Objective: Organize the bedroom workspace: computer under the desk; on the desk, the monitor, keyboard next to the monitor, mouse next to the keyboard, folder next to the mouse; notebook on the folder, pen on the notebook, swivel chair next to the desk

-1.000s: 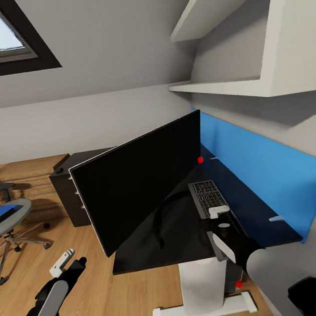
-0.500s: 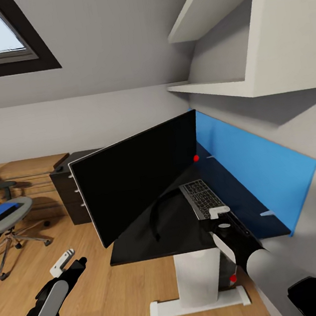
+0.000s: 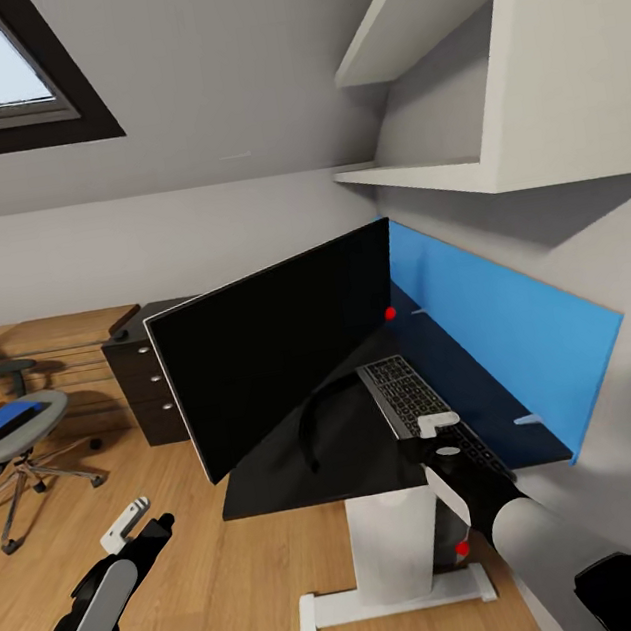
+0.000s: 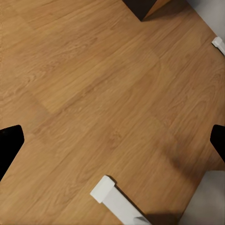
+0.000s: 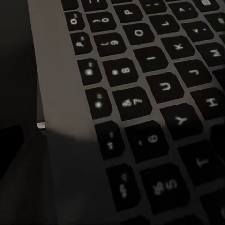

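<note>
The monitor (image 3: pixel 282 361) stands on the black desk (image 3: pixel 280 483), turned at an angle. Beside it, along the blue rear panel (image 3: pixel 506 338), lies the keyboard (image 3: pixel 403 393). My right gripper (image 3: pixel 440 430) sits low over the keyboard's near end, jaws open; the right wrist view has the keys (image 5: pixel 140 93) very close, with a dark fingertip at each side. Over bare wooden floor (image 4: pixel 93 84) my left gripper (image 3: pixel 136 519) hangs open and empty. The swivel chair (image 3: pixel 11 442) stands far left with the blue folder (image 3: pixel 3 423) on its seat. The computer (image 3: pixel 458 549) peeks out under the desk.
A dark drawer unit (image 3: pixel 149 386) stands behind the monitor's left end, with a wooden chest (image 3: pixel 52 345) beyond it. White wall shelves (image 3: pixel 436 176) overhang the desk. The desk's white leg and foot (image 3: pixel 397 591) stand just ahead of me.
In the picture, things on the left have shifted a little to the right and things on the right a little to the left, so the camera moved. Both arms hold the same places in it, and the right gripper stays over the keyboard's near end.
</note>
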Robot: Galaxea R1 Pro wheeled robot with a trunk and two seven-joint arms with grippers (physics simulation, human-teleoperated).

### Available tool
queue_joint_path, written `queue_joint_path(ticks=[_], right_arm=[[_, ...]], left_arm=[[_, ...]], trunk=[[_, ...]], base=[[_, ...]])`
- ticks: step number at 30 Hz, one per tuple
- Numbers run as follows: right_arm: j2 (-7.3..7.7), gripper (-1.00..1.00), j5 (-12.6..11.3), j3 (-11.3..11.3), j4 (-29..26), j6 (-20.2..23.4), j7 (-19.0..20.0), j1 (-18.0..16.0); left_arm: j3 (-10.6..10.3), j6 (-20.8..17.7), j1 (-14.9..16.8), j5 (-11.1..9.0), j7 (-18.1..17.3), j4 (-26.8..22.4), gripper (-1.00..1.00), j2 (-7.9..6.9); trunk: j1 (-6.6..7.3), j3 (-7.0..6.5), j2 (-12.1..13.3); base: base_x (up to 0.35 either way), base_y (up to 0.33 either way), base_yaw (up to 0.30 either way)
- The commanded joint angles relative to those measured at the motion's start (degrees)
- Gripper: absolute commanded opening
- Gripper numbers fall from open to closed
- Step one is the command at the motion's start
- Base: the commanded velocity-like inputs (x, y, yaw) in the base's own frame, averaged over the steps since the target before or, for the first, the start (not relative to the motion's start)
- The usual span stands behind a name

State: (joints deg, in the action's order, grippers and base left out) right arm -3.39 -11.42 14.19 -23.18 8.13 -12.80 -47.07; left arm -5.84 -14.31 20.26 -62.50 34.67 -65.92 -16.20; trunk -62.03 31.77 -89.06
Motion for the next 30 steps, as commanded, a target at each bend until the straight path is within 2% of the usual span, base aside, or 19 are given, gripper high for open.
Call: queue_joint_path(ticks=[1, 8, 30], right_arm=[[0.05, 1.00, -0.5, 0.5, -0.1, 0.3, -0.5, 0.0], [0.05, 1.00, -0.5, 0.5, -0.1, 0.3, -0.5, 0.0], [0.13, 1.00, -0.5, 0.5, -0.1, 0.3, -0.5, 0.0]], left_arm=[[-0.1, -0.1, 0.0, -0.3, 0.4, -0.1, 1.00, -0.06], [-0.1, -0.1, 0.0, -0.3, 0.4, -0.1, 1.00, -0.06], [-0.1, -0.1, 0.0, -0.3, 0.4, 0.0, 1.00, 0.29]], trunk=[[0.01, 0.06, 0.0], [0.01, 0.06, 0.0], [4.62, -3.71, 8.4]], base=[[-0.025, 0.000, 0.000], [-0.009, 0.000, 0.000], [0.000, 0.000, 0.000]])
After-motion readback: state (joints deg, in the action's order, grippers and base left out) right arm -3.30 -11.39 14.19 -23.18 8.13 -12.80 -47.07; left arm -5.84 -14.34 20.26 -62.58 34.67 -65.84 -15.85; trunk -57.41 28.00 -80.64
